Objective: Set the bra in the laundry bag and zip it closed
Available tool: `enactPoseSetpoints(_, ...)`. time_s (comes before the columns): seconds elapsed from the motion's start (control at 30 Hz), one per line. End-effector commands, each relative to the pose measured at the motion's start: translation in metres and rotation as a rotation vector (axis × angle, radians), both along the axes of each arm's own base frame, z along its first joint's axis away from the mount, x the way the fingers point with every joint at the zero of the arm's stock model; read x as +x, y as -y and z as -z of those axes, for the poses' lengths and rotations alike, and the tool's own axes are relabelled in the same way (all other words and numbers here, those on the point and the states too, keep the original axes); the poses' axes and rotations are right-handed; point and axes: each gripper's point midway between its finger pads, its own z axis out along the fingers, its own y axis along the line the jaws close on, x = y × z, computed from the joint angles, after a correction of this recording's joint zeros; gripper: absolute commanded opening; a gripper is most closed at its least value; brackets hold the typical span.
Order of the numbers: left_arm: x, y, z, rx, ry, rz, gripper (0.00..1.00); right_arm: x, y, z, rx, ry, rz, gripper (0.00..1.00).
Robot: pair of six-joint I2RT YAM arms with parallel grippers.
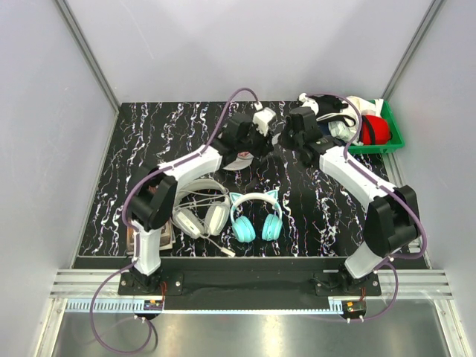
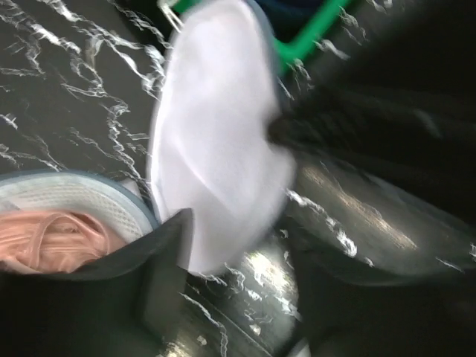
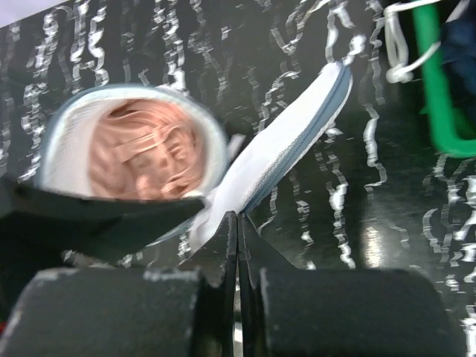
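The laundry bag (image 1: 239, 162) lies open at the table's middle back. In the right wrist view its round base (image 3: 63, 141) holds the pale pink bra (image 3: 141, 152), and its white lid (image 3: 297, 134) with the zipper edge stands up to the right. My right gripper (image 3: 236, 219) is shut, its tips pinching the lid's near edge. In the left wrist view the lid (image 2: 216, 149) stands upright and blurred, with the bra (image 2: 52, 238) in the base at lower left. My left gripper (image 2: 238, 238) is open, and its left finger (image 2: 149, 290) lies over the base's rim.
A green bin (image 1: 388, 138) at the back right holds a red garment (image 1: 375, 130) and black and white items. White-grey headphones (image 1: 201, 216) and teal cat-ear headphones (image 1: 256, 219) lie near the front. A booklet (image 1: 165, 236) lies by the left arm's base.
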Motion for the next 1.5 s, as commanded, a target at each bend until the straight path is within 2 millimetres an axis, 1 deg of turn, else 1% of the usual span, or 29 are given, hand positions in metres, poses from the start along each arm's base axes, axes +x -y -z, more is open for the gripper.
enactPoseSetpoints(0.0, 0.041, -0.026, -0.022, -0.098, -0.029, -0.160, 0.34, -0.007, -0.025, -0.042, 0.118, 0.044, -0.049, 0.00)
enactPoseSetpoints(0.03, 0.042, -0.035, -0.023, -0.126, -0.055, -0.164, 0.24, -0.008, -0.023, -0.043, 0.116, 0.043, -0.046, 0.01)
enactPoseSetpoints(0.1, 0.039, -0.042, -0.020, -0.206, -0.116, -0.174, 0.20, -0.008, -0.017, -0.046, 0.101, 0.051, -0.023, 0.19)
enactPoseSetpoints(0.13, 0.038, -0.050, -0.029, -0.258, -0.137, -0.159, 0.18, -0.012, -0.013, -0.049, 0.095, 0.056, -0.015, 0.32)
enactPoseSetpoints(0.17, 0.037, -0.054, -0.030, -0.298, -0.159, -0.155, 0.06, -0.012, -0.009, -0.049, 0.090, 0.056, -0.004, 0.40)
enactPoseSetpoints(0.2, 0.034, -0.057, -0.028, -0.363, -0.206, -0.167, 0.00, -0.014, -0.006, -0.047, 0.089, 0.047, 0.002, 0.43)
enactPoseSetpoints(0.23, 0.035, -0.068, -0.034, -0.407, -0.228, -0.168, 0.00, -0.014, 0.001, -0.049, 0.098, 0.048, 0.015, 0.49)
enactPoseSetpoints(0.27, 0.035, -0.073, -0.037, -0.441, -0.245, -0.173, 0.00, -0.016, 0.000, -0.047, 0.119, 0.034, 0.000, 0.60)
enactPoseSetpoints(0.3, 0.030, -0.078, -0.032, -0.493, -0.292, -0.194, 0.00, -0.019, 0.001, -0.041, 0.137, 0.016, -0.001, 0.64)
enactPoseSetpoints(0.33, 0.033, -0.090, -0.039, -0.534, -0.294, -0.214, 0.00, -0.018, 0.003, -0.038, 0.149, 0.006, -0.005, 0.68)
enactPoseSetpoints(0.4, 0.030, -0.098, -0.038, -0.608, -0.352, -0.254, 0.00, -0.022, -0.014, -0.029, 0.194, -0.005, -0.106, 0.79)
enactPoseSetpoints(0.43, 0.031, -0.105, -0.040, -0.633, -0.358, -0.272, 0.00, -0.020, -0.022, -0.017, 0.205, -0.032, -0.137, 0.84)
enactPoseSetpoints(0.47, 0.033, -0.107, -0.050, -0.694, -0.360, -0.282, 0.00, -0.025, -0.036, -0.011, 0.248, -0.068, -0.209, 0.85)
enactPoseSetpoints(0.5, 0.029, -0.112, -0.044, -0.728, -0.378, -0.300, 0.00, -0.021, -0.045, -0.002, 0.270, -0.098, -0.233, 0.87)
enactPoseSetpoints(0.53, 0.030, -0.117, -0.050, -0.778, -0.374, -0.303, 0.00, -0.022, -0.052, 0.002, 0.293, -0.116, -0.258, 0.88)
enactPoseSetpoints(0.57, 0.030, -0.117, -0.069, -0.880, -0.372, -0.283, 0.00, -0.026, -0.061, 0.006, 0.344, -0.145, -0.282, 0.88)
enactPoseSetpoints(0.6, 0.029, -0.118, -0.067, -0.914, -0.400, -0.283, 0.00, -0.020, -0.068, 0.011, 0.372, -0.138, -0.296, 0.89)
enactPoseSetpoints(0.63, 0.029, -0.118, -0.066, -0.943, -0.426, -0.268, 0.00, -0.019, -0.072, 0.014, 0.396, -0.142, -0.308, 0.89)
enactPoseSetpoints(0.67, 0.028, -0.117, -0.081, -1.015, -0.428, -0.238, 0.00, -0.023, -0.079, 0.019, 0.444, -0.172, -0.323, 0.90)
enactPoseSetpoints(0.73, 0.030, -0.119, -0.084, -1.078, -0.447, -0.242, 0.00, -0.017, -0.088, 0.025, 0.501, -0.162, -0.336, 0.91)
enactPoseSetpoints(0.77, 0.029, -0.121, -0.095, -1.138, -0.450, -0.224, 0.00, -0.020, -0.091, 0.034, 0.548, -0.199, -0.324, 0.91)
enactPoseSetpoints(0.8, 0.030, -0.122, -0.093, -1.157, -0.463, -0.231, 0.00, -0.013, -0.095, 0.034, 0.580, -0.161, -0.326, 0.91)
enactPoseSetpoints(0.87, 0.031, -0.126, -0.094, -1.190, -0.467, -0.254, 0.00, -0.015, -0.096, 0.044, 0.622, -0.171, -0.305, 0.91)
enactPoseSetpoints(1.0, 0.033, -0.128, -0.078, -1.152, -0.497, -0.314, 0.00, -0.006, -0.097, 0.046, 0.673, -0.120, -0.282, 0.91)
enactPoseSetpoints(1.1, 0.033, -0.132, -0.064, -1.139, -0.527, -0.365, 0.00, -0.008, -0.091, 0.044, 0.690, -0.097, -0.250, 0.91)
enactPoseSetpoints(1.17, 0.034, -0.135, -0.056, -1.133, -0.530, -0.397, 0.00, -0.014, -0.087, 0.048, 0.692, -0.108, -0.228, 0.91)
enactPoseSetpoints(1.23, 0.036, -0.138, -0.052, -1.125, -0.531, -0.424, 0.00, -0.021, -0.085, 0.039, 0.697, -0.098, -0.228, 0.91)
enactPoseSetpoints(1.27, 0.038, -0.139, -0.049, -1.117, -0.536, -0.434, 0.00, -0.028, -0.083, 0.045, 0.689, -0.117, -0.224, 0.91)
enactPoseSetpoints(1.47, 0.043, -0.140, -0.048, -1.137, -0.550, -0.443, 0.00, -0.044, -0.077, 0.040, 0.722, -0.118, -0.217, 0.93)
